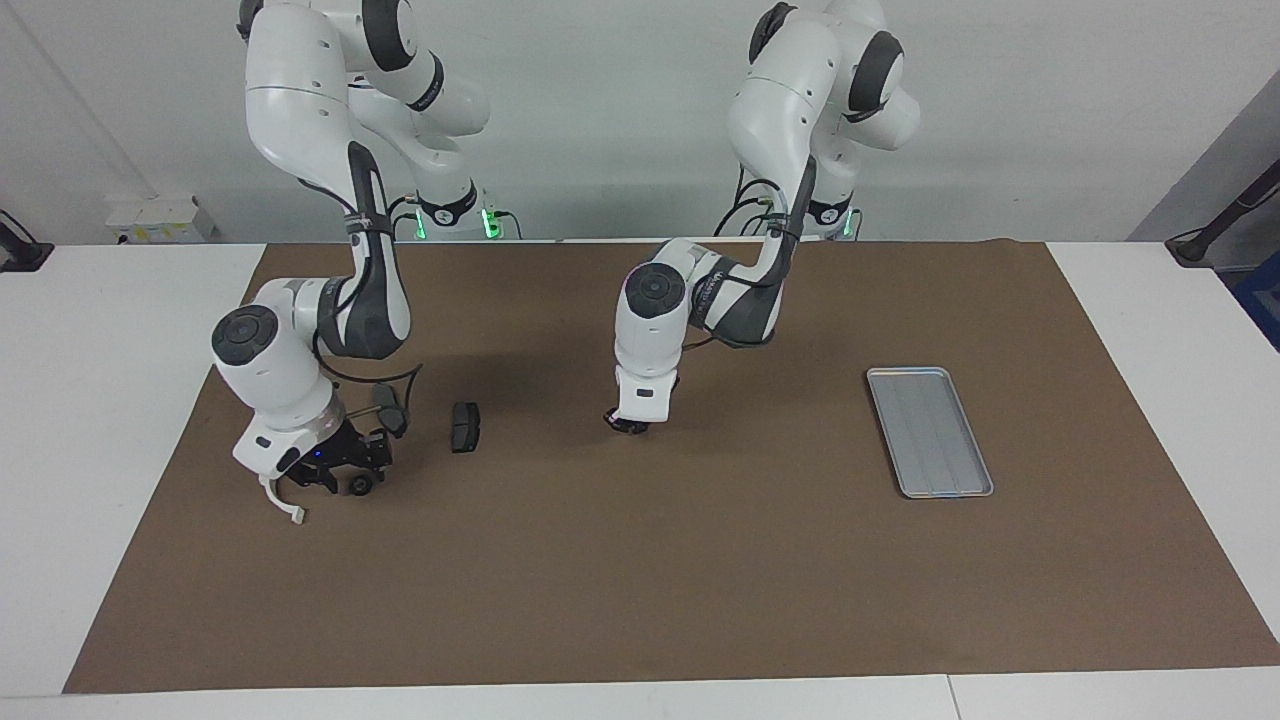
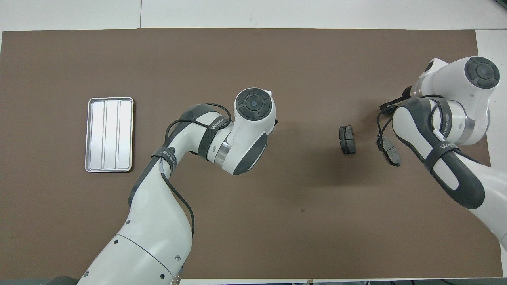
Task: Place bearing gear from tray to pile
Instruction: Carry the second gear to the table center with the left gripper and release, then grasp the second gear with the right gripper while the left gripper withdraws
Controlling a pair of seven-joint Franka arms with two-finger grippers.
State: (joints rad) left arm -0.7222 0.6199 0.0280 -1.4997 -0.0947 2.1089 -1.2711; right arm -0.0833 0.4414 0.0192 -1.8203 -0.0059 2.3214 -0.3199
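A brown mat (image 1: 640, 560) covers the white bench (image 1: 100, 400) before a pale wall. One flat silver-grey metal tray (image 1: 929, 431) lies toward the left arm's end. Two dark grey brake pads (image 1: 465, 426) and one white half-ring bracket (image 1: 283, 503) form the pile. The left end effector (image 1: 628, 424) is closed, holding something hidden from view. The right end effector (image 1: 352, 478) hangs low beside a small dark round gear (image 1: 358, 485); it is open and grips nothing.
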